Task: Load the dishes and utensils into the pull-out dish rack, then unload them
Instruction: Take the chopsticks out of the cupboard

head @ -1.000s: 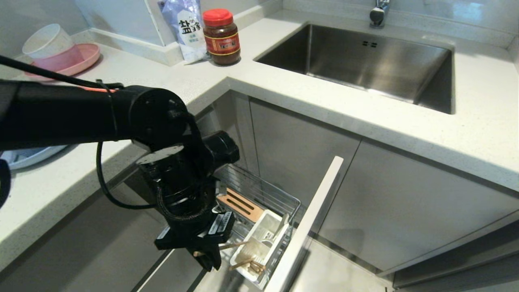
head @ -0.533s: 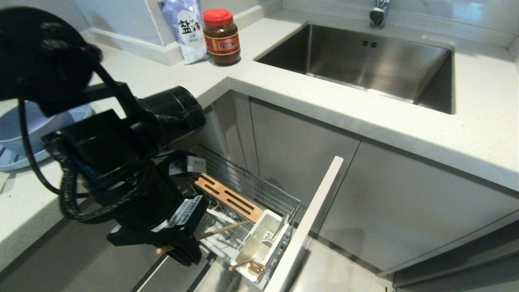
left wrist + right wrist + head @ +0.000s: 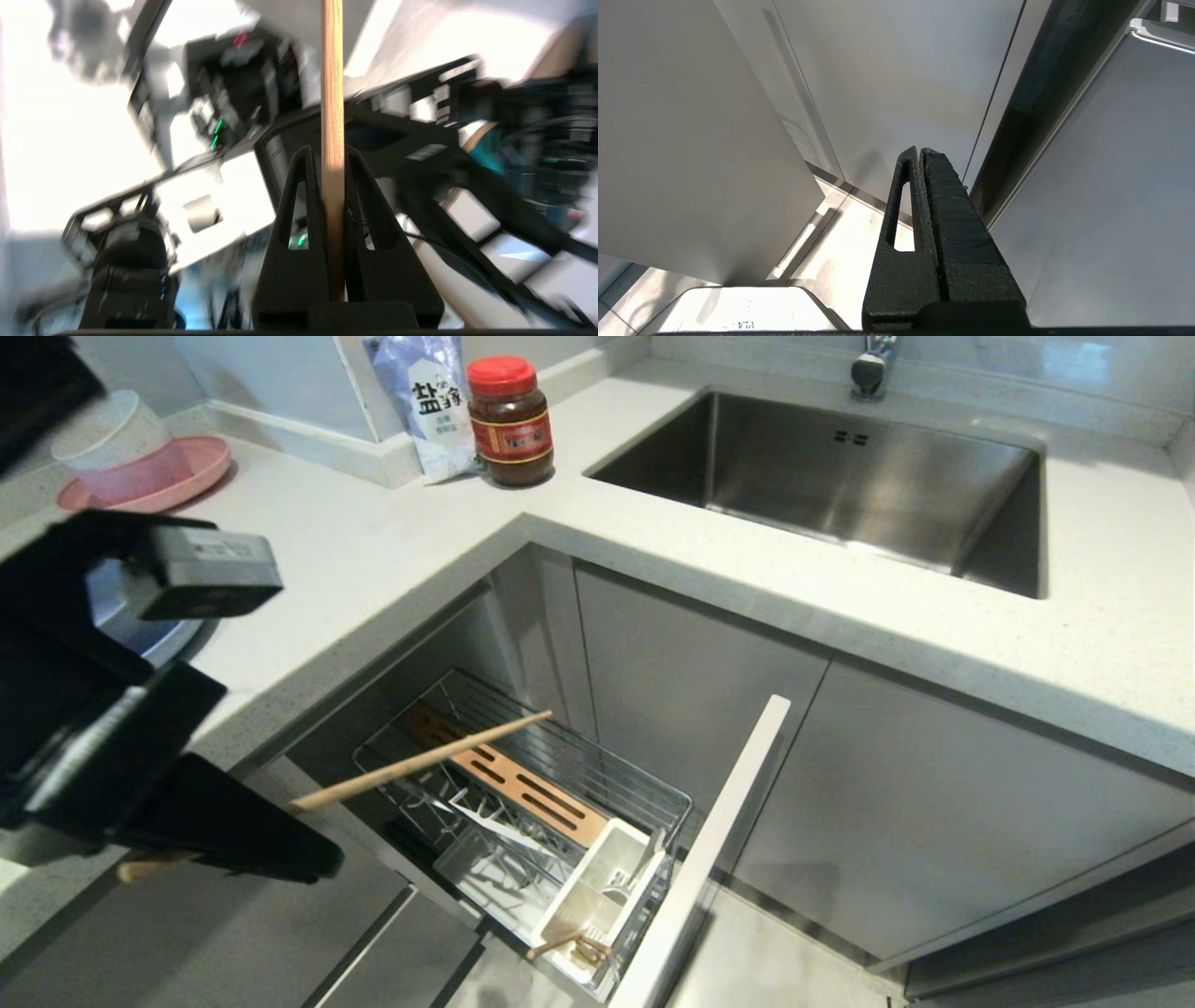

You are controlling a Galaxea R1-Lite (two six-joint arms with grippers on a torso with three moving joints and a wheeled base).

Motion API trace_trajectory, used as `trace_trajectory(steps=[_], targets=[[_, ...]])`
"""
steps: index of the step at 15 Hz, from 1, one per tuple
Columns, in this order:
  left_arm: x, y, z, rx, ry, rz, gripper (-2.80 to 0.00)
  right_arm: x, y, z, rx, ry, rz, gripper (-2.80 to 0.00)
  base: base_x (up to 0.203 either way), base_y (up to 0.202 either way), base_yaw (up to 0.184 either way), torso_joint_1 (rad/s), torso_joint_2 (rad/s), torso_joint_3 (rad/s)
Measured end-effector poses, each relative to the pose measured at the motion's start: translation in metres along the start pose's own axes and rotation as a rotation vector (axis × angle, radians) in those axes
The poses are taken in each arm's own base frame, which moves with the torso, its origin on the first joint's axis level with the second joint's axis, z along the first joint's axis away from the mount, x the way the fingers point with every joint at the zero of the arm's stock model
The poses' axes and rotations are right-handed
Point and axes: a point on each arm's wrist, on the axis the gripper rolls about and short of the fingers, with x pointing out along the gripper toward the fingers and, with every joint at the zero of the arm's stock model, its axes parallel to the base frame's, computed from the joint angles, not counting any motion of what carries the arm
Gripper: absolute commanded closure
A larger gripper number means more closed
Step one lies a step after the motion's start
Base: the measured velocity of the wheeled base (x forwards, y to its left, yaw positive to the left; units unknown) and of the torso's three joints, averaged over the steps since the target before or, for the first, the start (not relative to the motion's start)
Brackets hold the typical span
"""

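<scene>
Change from earlier frame: the left end effector has risen out of the pull-out dish rack toward 9 o'clock of the head view, carrying one chopstick with it.
Left end effector state: fingers clamped on the chopstick, shaft tilted, free tip above the rack's wooden strip.
Remaining chopsticks: in the white caddy, at 6 o'clock of the rack.
Blue plate: on the worktop at 9 o'clock, mostly hidden by the left arm.
Right end effector: parked low beside cabinet doors, fingers together, outside the head view.
Hard to make out: the left wrist view is blurred behind the fingers; the chopstick's middle is hidden by the fingers.
</scene>
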Motion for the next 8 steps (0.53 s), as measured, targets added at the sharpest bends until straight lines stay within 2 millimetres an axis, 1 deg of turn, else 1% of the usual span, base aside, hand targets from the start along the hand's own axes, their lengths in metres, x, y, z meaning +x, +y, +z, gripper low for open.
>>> trace_trajectory(steps=[1, 3, 5, 8], targets=[[-0.015, 0.001, -0.006, 0.009, -0.050, -0.029, 0.00, 0.000, 0.000, 0.000, 0.000, 0.000, 0.000, 0.00, 0.000, 0.000, 0.000, 0.000, 0.00, 0.000], [-0.038, 0.004, -0.017, 0.021, -0.143, -0.077, 0.00, 0.000, 0.000, 0.000, 0.000, 0.000, 0.000, 0.00, 0.000, 0.000, 0.000, 0.000, 0.00, 0.000], [-0.062, 0.008, -0.026, 0.016, -0.289, -0.127, 0.00, 0.000, 0.000, 0.000, 0.000, 0.000, 0.001, 0.00, 0.000, 0.000, 0.000, 0.000, 0.00, 0.000], [-0.091, 0.019, -0.035, -0.031, -0.525, -0.113, 0.00, 0.000, 0.000, 0.000, 0.000, 0.000, 0.001, 0.00, 0.000, 0.000, 0.000, 0.000, 0.00, 0.000]])
